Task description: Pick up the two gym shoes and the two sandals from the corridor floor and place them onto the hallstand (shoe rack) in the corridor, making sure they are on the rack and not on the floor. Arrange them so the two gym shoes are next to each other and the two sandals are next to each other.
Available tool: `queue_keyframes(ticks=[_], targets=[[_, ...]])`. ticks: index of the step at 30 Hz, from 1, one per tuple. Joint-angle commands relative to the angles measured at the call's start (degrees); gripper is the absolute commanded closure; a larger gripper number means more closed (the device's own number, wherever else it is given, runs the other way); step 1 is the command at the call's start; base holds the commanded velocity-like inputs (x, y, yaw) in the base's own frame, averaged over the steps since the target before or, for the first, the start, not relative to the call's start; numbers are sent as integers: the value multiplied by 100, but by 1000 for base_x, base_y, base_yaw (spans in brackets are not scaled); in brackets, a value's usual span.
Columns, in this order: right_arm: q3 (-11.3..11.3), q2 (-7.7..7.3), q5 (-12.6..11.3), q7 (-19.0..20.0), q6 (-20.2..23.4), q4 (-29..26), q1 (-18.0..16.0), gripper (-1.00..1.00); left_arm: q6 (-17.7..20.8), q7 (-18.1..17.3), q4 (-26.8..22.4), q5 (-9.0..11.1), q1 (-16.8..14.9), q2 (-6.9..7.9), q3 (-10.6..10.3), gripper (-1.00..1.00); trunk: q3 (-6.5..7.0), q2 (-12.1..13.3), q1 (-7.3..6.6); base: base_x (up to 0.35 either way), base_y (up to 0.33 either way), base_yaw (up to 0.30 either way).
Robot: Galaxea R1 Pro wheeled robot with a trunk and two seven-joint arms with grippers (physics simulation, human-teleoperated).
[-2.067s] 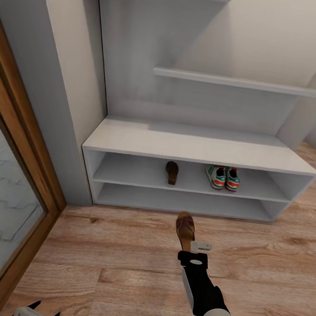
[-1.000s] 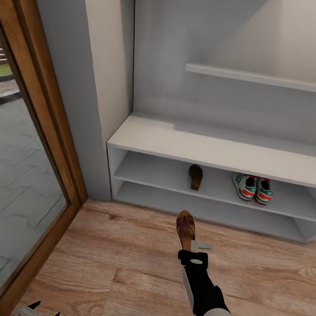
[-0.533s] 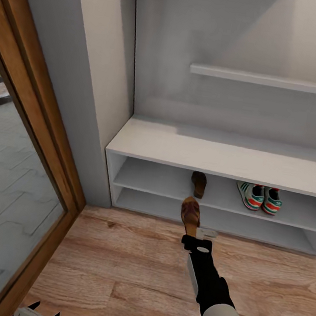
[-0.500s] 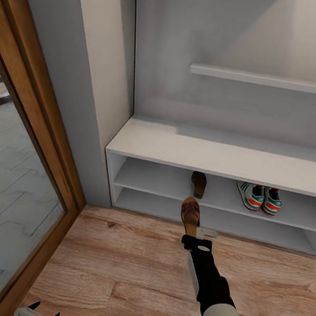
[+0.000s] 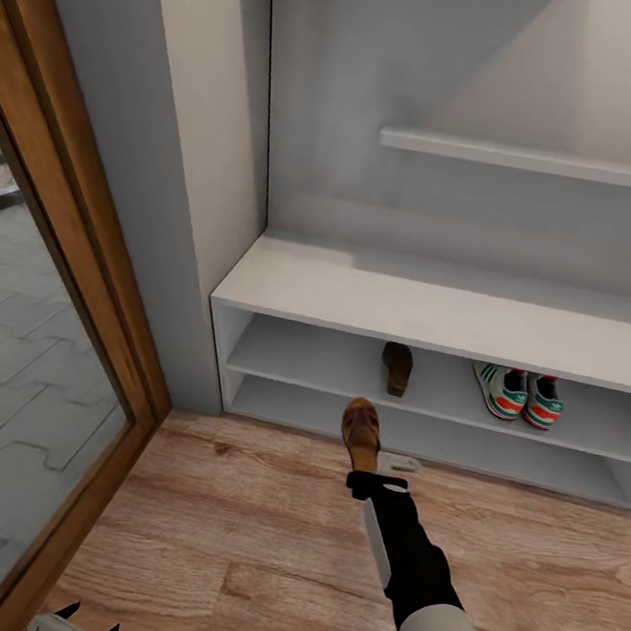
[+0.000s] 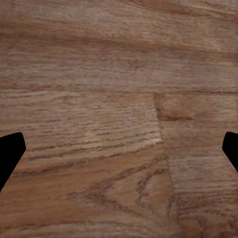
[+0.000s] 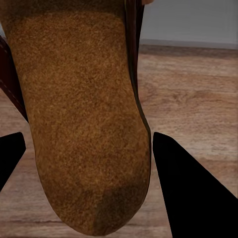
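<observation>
My right gripper [image 5: 370,468] is shut on the heel of a brown sandal [image 5: 361,431], held above the corridor floor [image 5: 227,505] just in front of the hallstand [image 5: 437,314]. In the right wrist view the sandal's tan insole [image 7: 79,109] lies between the dark fingertips [image 7: 183,193]. The other sandal [image 5: 397,368] lies on the rack's upper open shelf. To its right on that shelf, the two gym shoes [image 5: 500,390] [image 5: 545,401] stand side by side. My left gripper [image 5: 86,622] hangs low at the left, open over bare planks [image 6: 119,119].
A wood-framed glass door [image 5: 40,335] runs along the left, with a grey wall pillar [image 5: 172,193] between it and the rack. A floating shelf [image 5: 541,161] hangs on the rack's back panel. The bench top [image 5: 458,312] is bare.
The view swung and moved closer to the rack before settling. In the last half second my right arm carried the held sandal a little to the left.
</observation>
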Motion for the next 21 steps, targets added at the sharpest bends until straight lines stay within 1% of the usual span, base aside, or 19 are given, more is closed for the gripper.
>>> queue_keyframes(ticks=[1,11,14,21], targets=[[16,1,9,-16,36,-7,-2,100,12,-55,7,42,-3,0,16,-100,-4,-2,-1,0,0,0],[50,1,8,-22,32,-25,-2,100,28,-55,8,35,-9,-5,16,-100,-4,-2,-1,19,0,0],[49,1,8,-24,30,-43,-2,100,23,-55,8,34,-6,-8,16,-100,-4,-2,-1,243,0,0],[49,1,8,-25,28,-50,-2,100,27,-53,10,34,-5,-5,16,-100,-4,-2,-1,315,0,0]])
